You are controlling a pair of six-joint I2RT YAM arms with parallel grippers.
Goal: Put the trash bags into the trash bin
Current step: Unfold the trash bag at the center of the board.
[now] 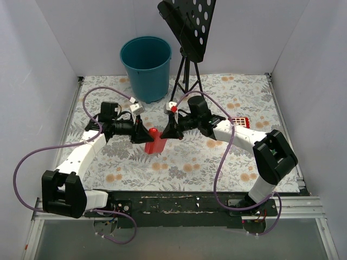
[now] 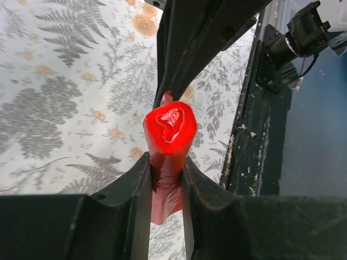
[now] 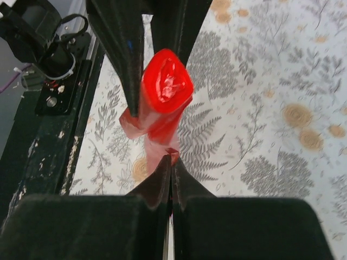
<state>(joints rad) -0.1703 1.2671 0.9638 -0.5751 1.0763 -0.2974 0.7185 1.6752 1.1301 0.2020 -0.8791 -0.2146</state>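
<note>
A small red roll (image 2: 169, 132) hangs over the flowered table between the two grippers. My left gripper (image 2: 167, 176) is shut on it, a finger on each side. Thin, translucent red film, the trash bag (image 3: 154, 147), trails from the roll (image 3: 165, 89). My right gripper (image 3: 171, 157) is shut, pinching the edge of that film at its fingertips. From above, the left gripper (image 1: 145, 135) and the right gripper (image 1: 164, 131) face each other with the red bundle (image 1: 156, 143) between and below them. The teal trash bin (image 1: 145, 67) stands at the back, apart from both arms.
A black perforated stand on a tripod (image 1: 187, 32) rises just right of the bin. A red square toy with white buttons (image 1: 239, 121) lies by the right arm. White walls close in the table on three sides.
</note>
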